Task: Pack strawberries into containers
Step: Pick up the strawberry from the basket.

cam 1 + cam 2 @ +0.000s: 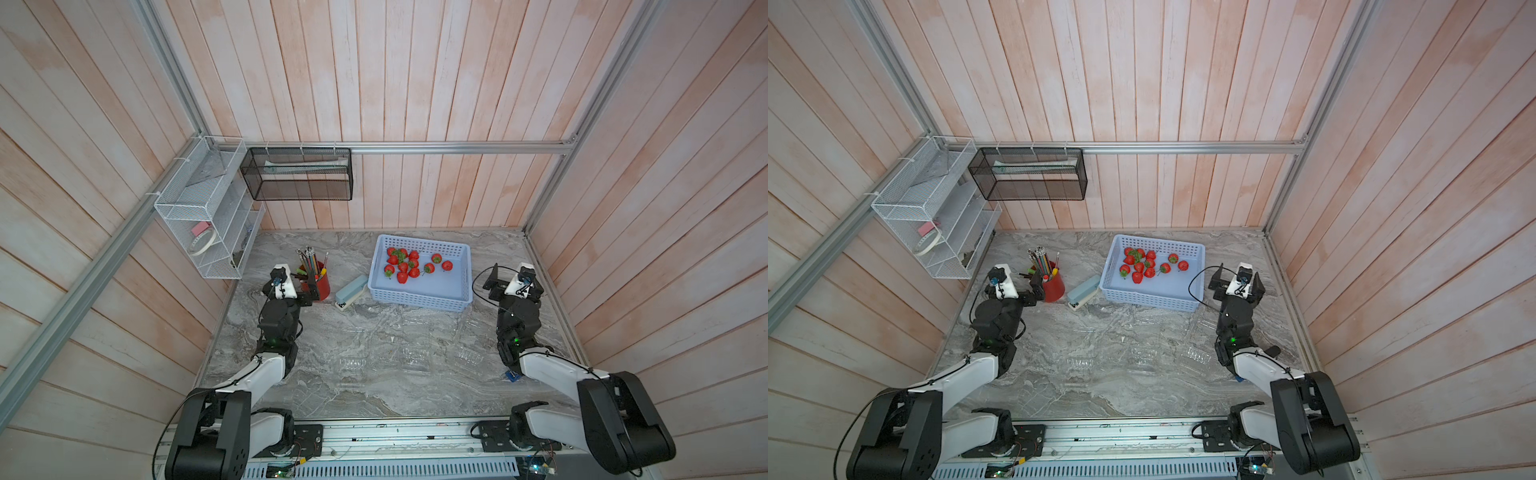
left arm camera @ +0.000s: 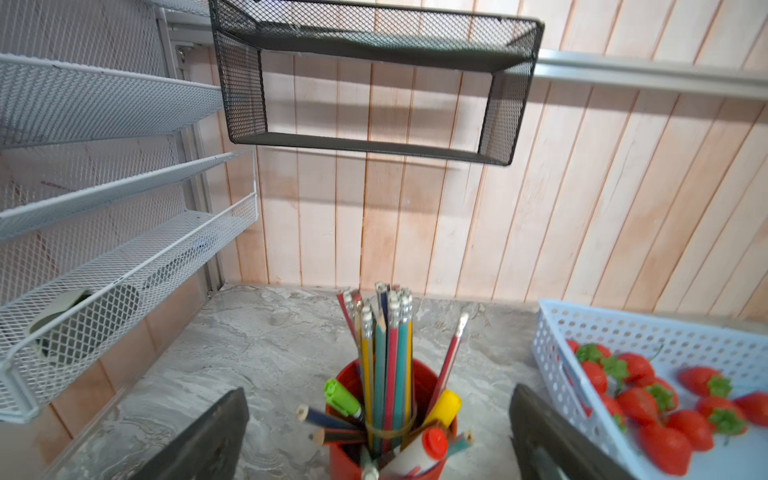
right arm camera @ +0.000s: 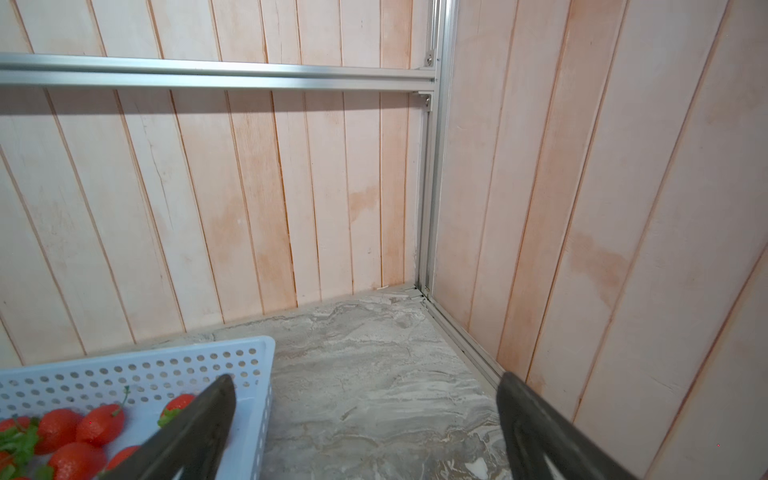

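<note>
Several red strawberries (image 1: 409, 264) (image 1: 1146, 266) lie in the far left part of a light-blue perforated basket (image 1: 417, 300); they also show in the left wrist view (image 2: 648, 401) and the right wrist view (image 3: 62, 432). Three clear containers (image 1: 353, 361) (image 1: 415, 353) (image 1: 471, 353) sit open on the marble table, nearer than the basket, faint in both top views. My left gripper (image 1: 309, 286) (image 2: 378, 390) is open, its fingers well above the table with nothing between them. My right gripper (image 1: 513, 276) (image 3: 365, 378) is open and empty over bare table beside the basket's right end.
A red pencil cup (image 1: 319, 284) full of pencils and markers stands left of the basket, a pale blue stapler (image 1: 351, 291) between them. A white mesh rack (image 1: 199, 216) and a black mesh shelf (image 1: 299, 174) hang on the walls at the back left.
</note>
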You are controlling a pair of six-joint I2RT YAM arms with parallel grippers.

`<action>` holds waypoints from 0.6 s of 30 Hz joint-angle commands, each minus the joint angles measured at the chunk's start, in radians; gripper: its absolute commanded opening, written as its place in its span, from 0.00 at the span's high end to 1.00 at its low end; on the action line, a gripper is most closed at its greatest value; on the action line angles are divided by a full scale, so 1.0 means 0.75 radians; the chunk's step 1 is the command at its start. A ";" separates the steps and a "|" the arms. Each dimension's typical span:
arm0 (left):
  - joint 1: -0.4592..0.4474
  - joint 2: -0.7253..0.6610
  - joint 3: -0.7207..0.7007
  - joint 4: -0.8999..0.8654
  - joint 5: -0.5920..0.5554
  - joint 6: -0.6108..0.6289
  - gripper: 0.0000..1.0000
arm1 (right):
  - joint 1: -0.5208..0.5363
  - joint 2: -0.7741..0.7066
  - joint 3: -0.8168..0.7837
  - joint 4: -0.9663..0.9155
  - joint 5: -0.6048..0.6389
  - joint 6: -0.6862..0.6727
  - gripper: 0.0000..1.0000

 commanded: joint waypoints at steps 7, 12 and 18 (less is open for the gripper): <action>0.006 -0.184 0.326 -0.868 -0.059 -0.514 0.00 | 0.308 -0.002 0.221 -0.488 -0.035 -0.029 0.24; 0.092 -0.234 0.387 -0.988 0.108 -0.666 0.00 | 0.308 0.105 0.437 -0.792 -0.234 0.178 0.36; 0.009 -0.188 0.519 -1.093 0.243 -0.612 0.00 | 0.277 0.314 0.726 -1.164 -0.348 0.312 0.38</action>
